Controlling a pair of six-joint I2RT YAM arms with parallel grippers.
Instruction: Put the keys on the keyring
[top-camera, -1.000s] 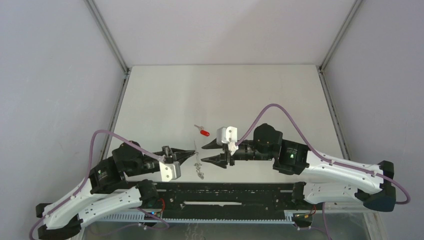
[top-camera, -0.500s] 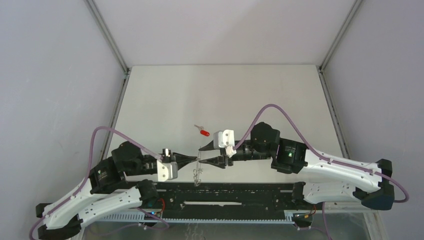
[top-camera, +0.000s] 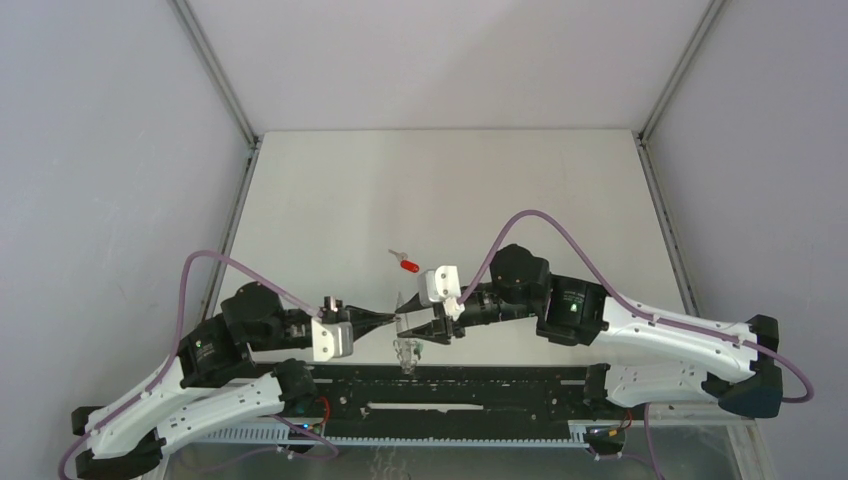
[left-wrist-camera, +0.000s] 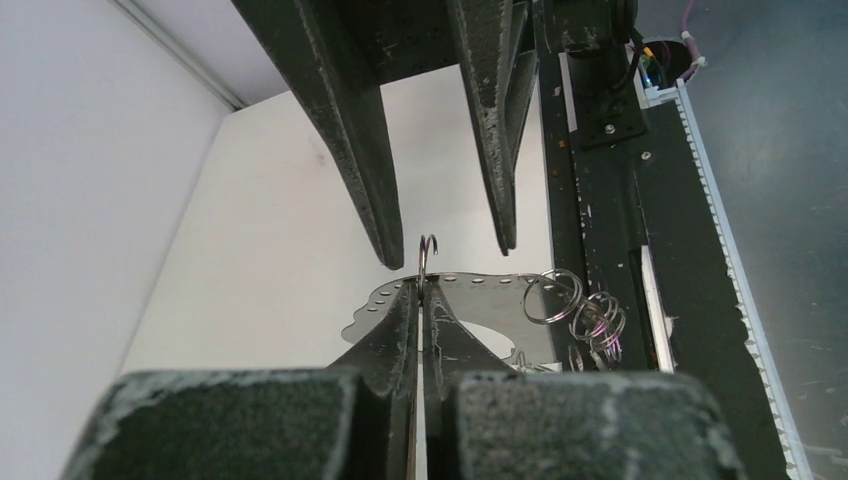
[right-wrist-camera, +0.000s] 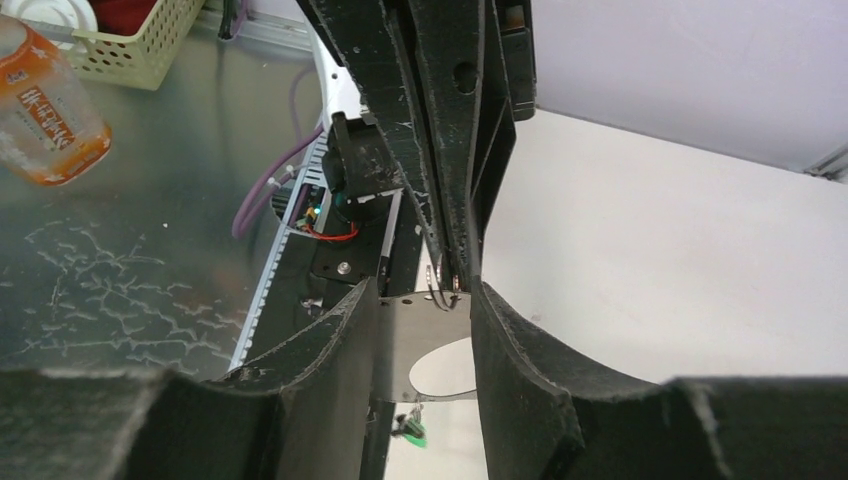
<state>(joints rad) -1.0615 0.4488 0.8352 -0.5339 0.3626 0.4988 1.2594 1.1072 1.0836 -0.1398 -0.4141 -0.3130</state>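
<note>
Both arms meet high over the near edge of the table (top-camera: 450, 190), tips facing each other.

Left gripper (top-camera: 394, 320): jaws fully closed, pinching the keyring (top-camera: 407, 348). In the left wrist view the left gripper (left-wrist-camera: 425, 285) clamps the near edge of the keyring (left-wrist-camera: 462, 295). It is a flat silver tag with a row of small holes along its rim and an oval cut-out. A thin wire loop (left-wrist-camera: 428, 250) stands upright just past the closed tips. Several small split rings (left-wrist-camera: 560, 298) hang bunched at the right end of the tag.

Right gripper (top-camera: 405, 318): jaws about half open, pointing toward the left arm. In the right wrist view the right gripper (right-wrist-camera: 422, 300) brackets the keyring (right-wrist-camera: 400, 340), one finger along each side edge of the tag. Whether the fingers (right-wrist-camera: 335, 340) press on the tag or only stand beside it cannot be told. The closed left fingers come in from the far side and meet the tag's far edge between them.

Keyring position: lifted off the table, held between the two grippers, its rings hanging down.

Green key (right-wrist-camera: 412, 430): only its green head shows, just below the tag in the right wrist view. How it is attached cannot be told.

Red key (top-camera: 406, 264): lies flat on the table, beyond the grippers and apart from both, silver blade pointing up and left.
</note>
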